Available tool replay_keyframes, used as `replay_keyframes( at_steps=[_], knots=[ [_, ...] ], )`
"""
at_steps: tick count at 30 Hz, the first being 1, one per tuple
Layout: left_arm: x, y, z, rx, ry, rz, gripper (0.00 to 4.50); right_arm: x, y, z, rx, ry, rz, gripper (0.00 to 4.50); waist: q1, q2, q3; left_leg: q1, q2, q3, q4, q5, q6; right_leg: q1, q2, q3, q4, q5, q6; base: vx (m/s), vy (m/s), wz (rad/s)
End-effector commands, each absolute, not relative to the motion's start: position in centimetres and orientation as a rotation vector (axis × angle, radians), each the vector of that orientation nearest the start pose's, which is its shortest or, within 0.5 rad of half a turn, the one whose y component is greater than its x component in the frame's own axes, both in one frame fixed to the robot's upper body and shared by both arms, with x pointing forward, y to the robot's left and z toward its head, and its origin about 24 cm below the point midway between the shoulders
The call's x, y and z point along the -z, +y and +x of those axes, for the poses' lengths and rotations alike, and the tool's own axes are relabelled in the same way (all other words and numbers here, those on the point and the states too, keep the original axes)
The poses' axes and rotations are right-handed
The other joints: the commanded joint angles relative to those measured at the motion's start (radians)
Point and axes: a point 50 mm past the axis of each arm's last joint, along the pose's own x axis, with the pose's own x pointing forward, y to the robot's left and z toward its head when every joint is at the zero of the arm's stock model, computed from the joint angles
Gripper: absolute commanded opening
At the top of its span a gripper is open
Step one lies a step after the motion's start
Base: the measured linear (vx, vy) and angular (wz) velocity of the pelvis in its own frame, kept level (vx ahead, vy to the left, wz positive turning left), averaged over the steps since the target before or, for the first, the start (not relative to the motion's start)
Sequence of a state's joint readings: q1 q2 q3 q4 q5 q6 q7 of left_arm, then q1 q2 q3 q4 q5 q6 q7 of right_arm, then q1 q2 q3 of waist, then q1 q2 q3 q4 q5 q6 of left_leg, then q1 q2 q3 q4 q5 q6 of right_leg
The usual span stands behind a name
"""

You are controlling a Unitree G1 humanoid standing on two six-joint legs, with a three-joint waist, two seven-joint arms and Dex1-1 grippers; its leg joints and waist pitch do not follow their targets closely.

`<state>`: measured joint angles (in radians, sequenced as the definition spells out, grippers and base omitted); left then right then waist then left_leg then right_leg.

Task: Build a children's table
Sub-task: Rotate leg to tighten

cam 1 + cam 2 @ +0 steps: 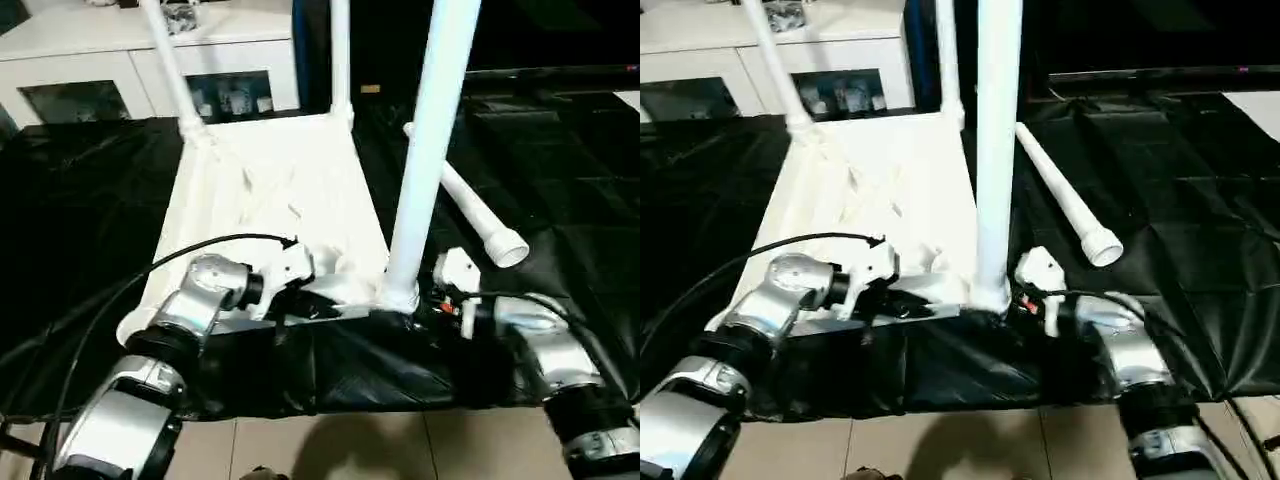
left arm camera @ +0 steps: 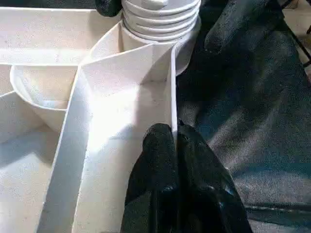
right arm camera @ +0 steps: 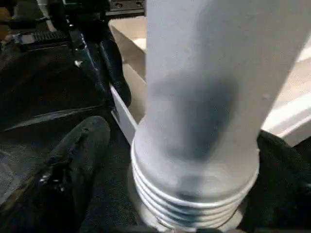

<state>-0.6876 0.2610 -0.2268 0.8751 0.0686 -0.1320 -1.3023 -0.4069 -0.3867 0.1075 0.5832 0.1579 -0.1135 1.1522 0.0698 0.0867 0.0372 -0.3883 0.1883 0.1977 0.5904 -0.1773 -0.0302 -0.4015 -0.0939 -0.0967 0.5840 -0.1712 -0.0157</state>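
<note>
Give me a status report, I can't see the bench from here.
Left gripper pinching the tabletop near rim. Right gripper around the near-right leg at its socket. Three legs upright, fourth leg loose on the black sheet. Nothing in the way.

work surface covered in black sheeting (image 1: 90,210) — upturned white tabletop (image 1: 280,190) lies directly on it; one loose white leg (image 1: 475,215) lies just beside the tabletop, on the robot's right.

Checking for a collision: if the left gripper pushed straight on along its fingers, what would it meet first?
Probably the ribbed base of the leg in the tabletop's corner socket; the left gripper already pinches the rim wall leading there.
</note>
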Motion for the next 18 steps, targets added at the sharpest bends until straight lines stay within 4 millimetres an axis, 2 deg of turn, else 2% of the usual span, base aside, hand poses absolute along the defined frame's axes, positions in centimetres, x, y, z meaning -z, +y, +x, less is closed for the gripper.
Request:
replay_keyframes(
  at_steps=[1, 2, 4, 6, 8, 12, 13, 18],
  knots=[
    [-5.19, 11.15, 32.40, 1.530, 0.345, 0.368, 0.00, -4.45, -16.58, 29.75, -1.232, 0.212, -0.198, 3.92, 0.002, -0.022, -0.064, 0.017, 0.048, -0.021, -0.061, -0.198, 0.120, 0.051, -0.065, 0.045, -0.065, -0.210, -0.221, 0.000, 0.000, 0.00],
    [-5.21, 11.17, 32.40, 1.533, 0.345, 0.368, 0.00, -4.50, -16.54, 29.81, -1.238, 0.212, -0.199, 3.92, 0.003, -0.022, -0.067, 0.017, 0.049, -0.021, -0.060, -0.188, 0.123, 0.052, -0.064, 0.045, -0.061, -0.194, -0.226, 0.000, 0.000, 0.00],
    [-5.23, 11.19, 32.42, 1.537, 0.346, 0.374, 0.00, -4.57, -16.47, 29.87, -1.248, 0.213, -0.197, 3.53, 0.006, -0.020, -0.066, 0.018, 0.050, -0.020, -0.059, -0.180, 0.127, 0.050, -0.064, 0.045, -0.060, -0.180, -0.231, 0.000, 0.000, 0.00],
    [-5.25, 11.21, 32.46, 1.540, 0.348, 0.380, 0.00, -4.60, -16.40, 29.93, -1.256, 0.215, -0.195, 3.52, 0.012, -0.021, -0.067, 0.018, 0.050, -0.020, -0.058, -0.169, 0.130, 0.050, -0.065, 0.045, -0.059, -0.171, -0.232, 0.000, 0.000, 0.00],
    [-5.26, 11.26, 32.51, 1.541, 0.349, 0.385, 0.00, -4.61, -16.35, 29.93, -1.265, 0.218, -0.192, 3.28, 0.018, -0.020, -0.068, 0.020, 0.050, -0.020, -0.057, -0.163, 0.131, 0.049, -0.064, 0.045, -0.057, -0.156, -0.234, 0.000, 0.000, 0.00],
    [-5.28, 11.31, 32.57, 1.542, 0.351, 0.389, 0.00, -4.53, -16.29, 29.81, -1.276, 0.225, -0.182, 2.99, 0.019, -0.020, -0.067, 0.018, 0.050, -0.021, -0.058, -0.174, 0.124, 0.052, -0.065, 0.045, -0.059, -0.171, -0.229, 0.000, 0.000, 0.00],
    [-5.27, 11.35, 32.59, 1.543, 0.354, 0.390, 0.00, -4.45, -16.28, 29.71, -1.282, 0.229, -0.177, 2.86, 0.020, -0.017, -0.068, 0.019, 0.050, -0.022, -0.058, -0.175, 0.121, 0.052, -0.066, 0.045, -0.058, -0.173, -0.228, 0.000, 0.000, 0.00],
    [-5.05, 11.29, 32.59, 1.530, 0.366, 0.389, 0.00, -3.98, -16.16, 29.43, -1.263, 0.251, -0.149, 2.73, 0.019, -0.018, -0.068, 0.020, 0.050, -0.022, -0.058, -0.175, 0.118, 0.053, -0.064, 0.044, -0.057, -0.161, -0.233, 0.000, 0.000, 0.00]
  ],
)
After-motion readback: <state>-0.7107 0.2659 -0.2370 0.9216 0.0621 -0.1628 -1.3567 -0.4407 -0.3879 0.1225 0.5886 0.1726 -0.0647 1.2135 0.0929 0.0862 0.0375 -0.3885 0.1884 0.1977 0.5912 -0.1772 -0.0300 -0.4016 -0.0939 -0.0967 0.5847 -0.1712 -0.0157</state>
